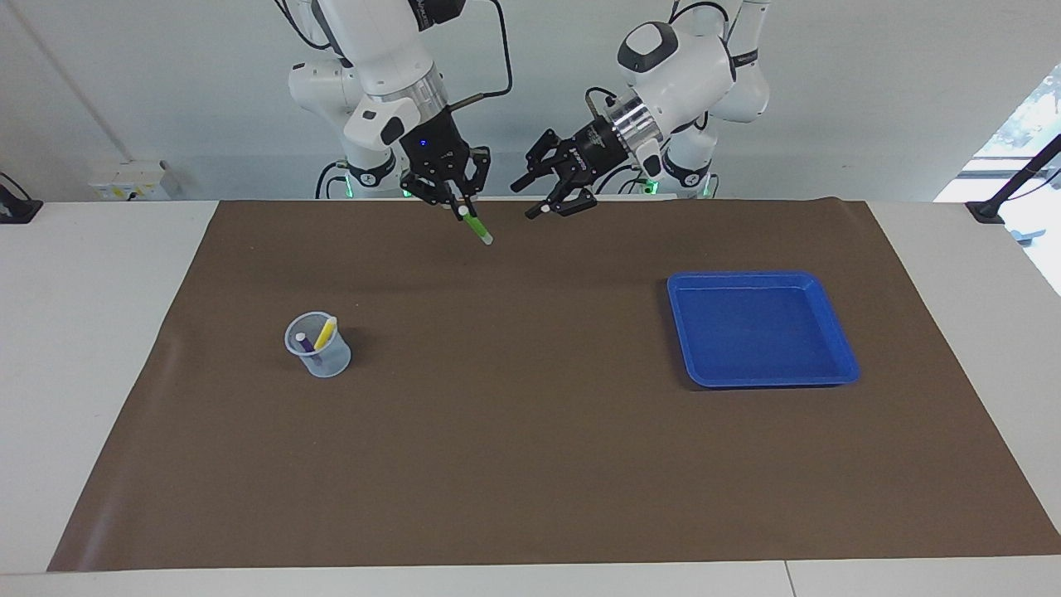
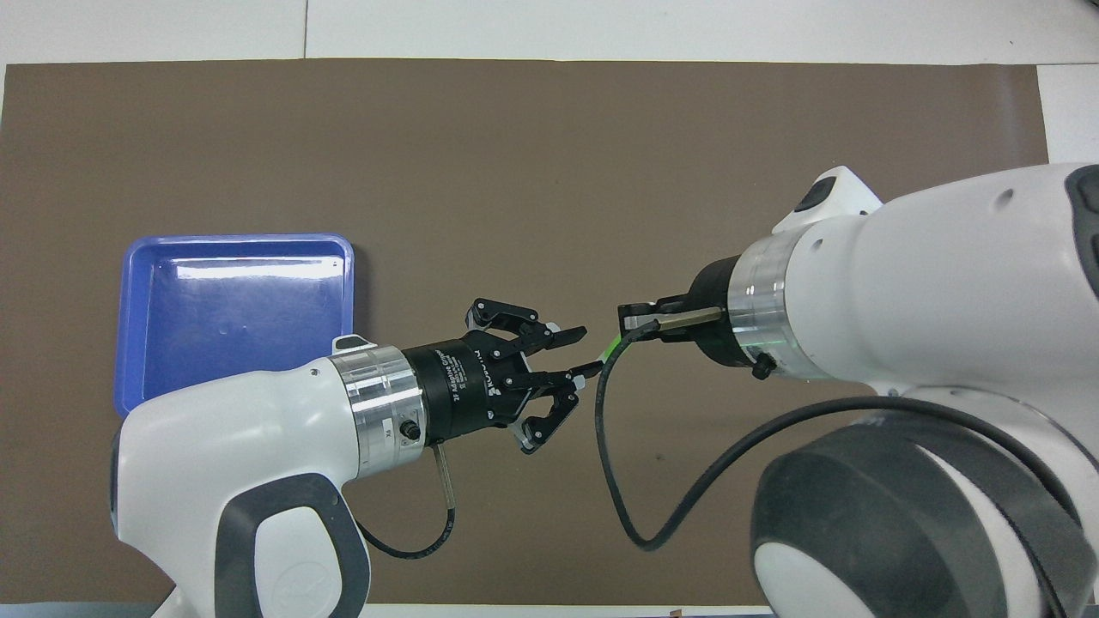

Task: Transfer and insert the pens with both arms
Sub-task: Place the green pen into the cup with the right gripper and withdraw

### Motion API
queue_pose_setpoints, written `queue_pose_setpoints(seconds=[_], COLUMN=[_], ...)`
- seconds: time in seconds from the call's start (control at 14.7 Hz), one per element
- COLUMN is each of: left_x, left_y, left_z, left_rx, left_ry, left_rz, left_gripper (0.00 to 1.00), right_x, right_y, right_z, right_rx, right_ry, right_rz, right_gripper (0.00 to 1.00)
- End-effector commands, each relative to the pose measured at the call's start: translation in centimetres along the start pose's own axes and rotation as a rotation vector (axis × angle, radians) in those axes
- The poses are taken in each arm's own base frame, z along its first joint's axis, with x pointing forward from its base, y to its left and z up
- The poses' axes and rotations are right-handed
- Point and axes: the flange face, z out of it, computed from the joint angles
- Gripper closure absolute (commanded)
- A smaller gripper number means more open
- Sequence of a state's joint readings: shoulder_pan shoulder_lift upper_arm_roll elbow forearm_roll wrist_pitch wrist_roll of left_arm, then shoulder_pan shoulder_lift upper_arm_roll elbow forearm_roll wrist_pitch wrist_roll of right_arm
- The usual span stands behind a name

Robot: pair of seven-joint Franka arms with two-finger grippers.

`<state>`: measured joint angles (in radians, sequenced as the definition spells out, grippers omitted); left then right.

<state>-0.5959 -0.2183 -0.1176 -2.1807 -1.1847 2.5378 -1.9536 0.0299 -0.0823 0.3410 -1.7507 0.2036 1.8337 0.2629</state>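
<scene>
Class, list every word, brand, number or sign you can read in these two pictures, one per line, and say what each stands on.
"2F Adaptive Gripper", only partly legible, in white on the black body of the left gripper.
A second line beside it, perhaps a brand: too small to read.
White print on the left gripper in the facing view: too small to read.
Right gripper, green pen, blue tray, cup: no text seen.

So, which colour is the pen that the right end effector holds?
Green, with a pale tip: the pen in the right end effector shows best in the facing view.
</scene>
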Motion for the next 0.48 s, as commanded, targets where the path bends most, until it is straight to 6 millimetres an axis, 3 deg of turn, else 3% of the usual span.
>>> queue_pose_setpoints(seconds=[0.0, 0.41], left_x=[0.5, 1.8], left_y=[-0.4, 0.4], left_z=[-0.8, -1.4], left_rx=[-0.01, -0.021], left_ry=[-0.007, 0.006], left_rz=[-0.021, -0.031], left_gripper=[0.0, 0.0], right_x=[-0.1, -0.4], right_y=[3.9, 15.4], right_z=[0.4, 2.3], right_rx=[-0.092, -0.164], right_ry=[0.013, 0.077], right_rz=[-0.058, -0.226], right_gripper=[1.0, 1.0])
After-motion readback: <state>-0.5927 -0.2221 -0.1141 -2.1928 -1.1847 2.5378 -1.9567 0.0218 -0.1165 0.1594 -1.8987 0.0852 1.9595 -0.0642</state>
